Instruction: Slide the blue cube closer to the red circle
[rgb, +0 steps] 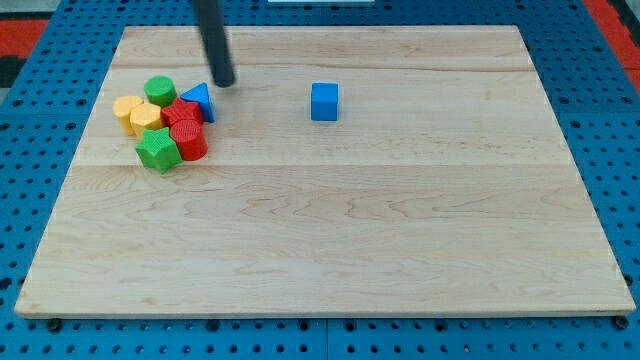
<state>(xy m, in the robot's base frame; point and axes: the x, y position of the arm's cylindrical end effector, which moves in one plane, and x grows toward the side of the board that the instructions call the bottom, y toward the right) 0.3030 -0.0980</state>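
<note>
Patience first: my tip (225, 83), a bare rod tool with no jaws, must circle to the right of the blue cube (324, 101) (alone mid-worktop (330, 240)) and push left toward the red circle (189, 141).

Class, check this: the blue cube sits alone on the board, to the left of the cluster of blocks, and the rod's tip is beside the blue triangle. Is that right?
Not quite. The camera view shows the blue cube alone, but to the right of the cluster, not the left. My tip is indeed beside the blue triangle.
</note>
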